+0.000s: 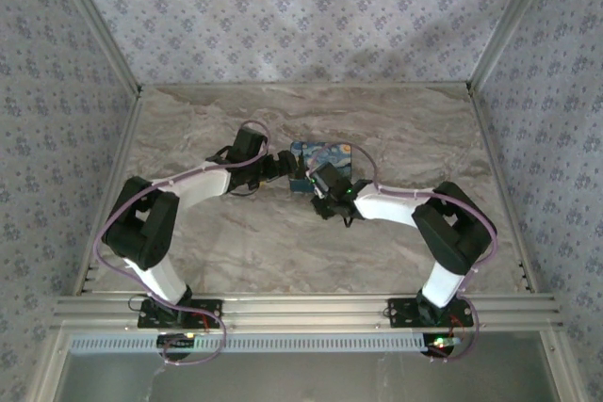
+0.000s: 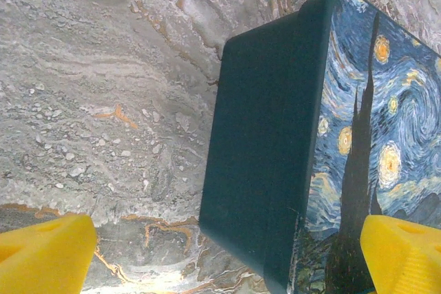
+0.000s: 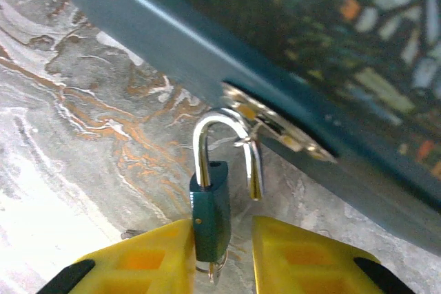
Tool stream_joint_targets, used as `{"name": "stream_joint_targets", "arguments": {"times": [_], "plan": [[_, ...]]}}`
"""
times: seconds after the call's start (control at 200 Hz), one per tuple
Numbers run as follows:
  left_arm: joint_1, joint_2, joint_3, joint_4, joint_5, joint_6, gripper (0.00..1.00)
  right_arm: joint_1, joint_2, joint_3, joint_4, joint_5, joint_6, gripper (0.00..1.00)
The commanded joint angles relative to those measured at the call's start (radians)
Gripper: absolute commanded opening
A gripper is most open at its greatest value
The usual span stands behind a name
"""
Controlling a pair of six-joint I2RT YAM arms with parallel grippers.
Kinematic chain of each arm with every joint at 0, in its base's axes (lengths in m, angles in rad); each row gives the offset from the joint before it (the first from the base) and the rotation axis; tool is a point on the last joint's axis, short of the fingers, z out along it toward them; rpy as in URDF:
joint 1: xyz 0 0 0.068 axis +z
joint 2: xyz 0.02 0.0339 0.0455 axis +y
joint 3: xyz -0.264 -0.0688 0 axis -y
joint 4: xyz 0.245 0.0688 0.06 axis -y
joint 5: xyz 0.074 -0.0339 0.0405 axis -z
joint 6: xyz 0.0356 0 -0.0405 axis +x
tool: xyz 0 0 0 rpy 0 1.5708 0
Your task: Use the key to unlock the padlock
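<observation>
Between the right gripper's [image 3: 220, 253] slightly parted jaws sits the padlock [image 3: 210, 213].

The small dark-green padlock [image 3: 210, 211] hangs upright from the latch [image 3: 275, 129] on the box [image 3: 158, 39] side wall, its silver shackle [image 3: 220, 120] open with one leg free, and a silvery key [image 3: 215, 271] pokes from its underside.

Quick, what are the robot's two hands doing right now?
Left gripper: open, at the box.
Right gripper: close around the padlock; whether it grips cannot be told.
</observation>
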Motion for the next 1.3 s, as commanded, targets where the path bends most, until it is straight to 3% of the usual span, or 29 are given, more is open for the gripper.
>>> {"name": "stream_joint_targets", "arguments": {"times": [0.0,0.365,0.47,0.555,0.68,1.134,1.214,1.294], "plan": [[0.006,0.004,0.023,0.000,0.015,0.019,0.98,-0.004,-0.024,-0.019,-0.006,-0.011,0.022,0.31],[0.006,0.009,0.036,-0.007,0.019,0.021,0.98,-0.005,-0.007,-0.025,-0.007,-0.007,0.030,0.25],[0.005,0.018,0.044,-0.009,0.019,0.024,0.98,-0.005,-0.008,-0.031,-0.016,0.001,0.013,0.09],[0.006,0.029,0.052,-0.011,0.013,0.024,0.98,-0.005,-0.020,-0.035,-0.023,0.009,0.004,0.11],[0.006,0.042,0.063,-0.008,0.016,0.027,0.98,-0.005,-0.046,-0.047,-0.025,0.006,-0.005,0.27],[0.006,0.046,0.057,0.003,0.021,0.029,0.98,-0.006,-0.048,-0.067,-0.015,0.006,0.009,0.29],[0.005,0.049,0.056,0.009,0.024,0.027,0.98,-0.006,-0.053,-0.072,-0.016,-0.002,0.007,0.22],[0.006,0.053,0.056,0.011,0.024,0.029,0.98,-0.005,-0.054,-0.074,-0.018,-0.004,0.007,0.23]]}}
